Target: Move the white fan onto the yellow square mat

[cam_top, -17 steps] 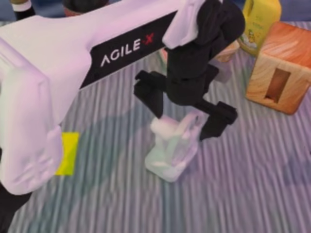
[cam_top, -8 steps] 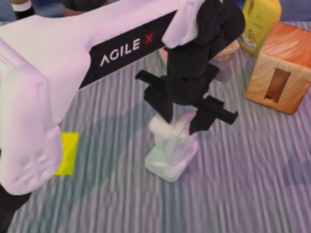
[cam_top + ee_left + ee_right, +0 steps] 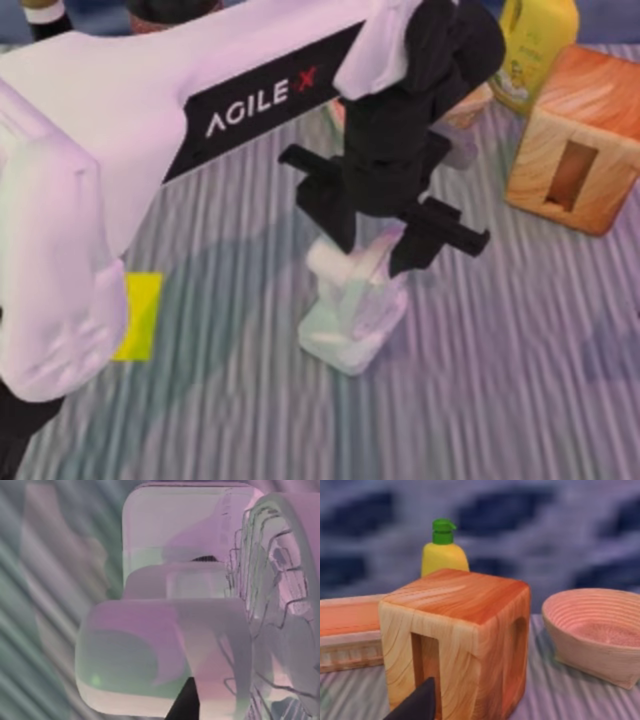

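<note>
While clamped shut on white fan (image 3: 350,300) mid-table, left gripper (image 3: 385,225) sits well right of yellow square mat (image 3: 140,315).

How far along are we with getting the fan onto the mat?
Reach looks done: the left gripper has its fingers closed around the white fan. The fan stands on the table, well right of the yellow square mat. Lifting, carrying and placing remain. The right arm is out of the top view.

Left hand (image 3: 372,238) low at table's centre, fingers narrowed.
</note>
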You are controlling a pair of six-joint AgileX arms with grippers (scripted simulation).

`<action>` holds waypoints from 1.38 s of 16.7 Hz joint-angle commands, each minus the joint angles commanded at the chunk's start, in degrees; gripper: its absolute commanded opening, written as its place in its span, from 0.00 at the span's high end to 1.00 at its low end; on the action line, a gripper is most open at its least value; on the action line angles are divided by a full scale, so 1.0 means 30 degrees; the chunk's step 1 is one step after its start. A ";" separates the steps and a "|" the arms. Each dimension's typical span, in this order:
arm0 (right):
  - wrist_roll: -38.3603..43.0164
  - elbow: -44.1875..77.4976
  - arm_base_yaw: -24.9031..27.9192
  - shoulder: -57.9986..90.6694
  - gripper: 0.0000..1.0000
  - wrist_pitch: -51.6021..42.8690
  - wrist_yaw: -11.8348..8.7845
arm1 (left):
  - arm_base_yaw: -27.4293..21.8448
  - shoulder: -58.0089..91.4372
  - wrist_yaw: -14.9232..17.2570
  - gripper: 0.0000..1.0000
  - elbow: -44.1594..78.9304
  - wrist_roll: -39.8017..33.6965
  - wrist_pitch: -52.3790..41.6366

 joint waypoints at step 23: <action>0.0000 0.0000 0.0000 0.0000 0.00 0.0000 0.0000 | 0.1959 -0.0334 -0.0025 1.00 0.3204 0.4122 -0.4090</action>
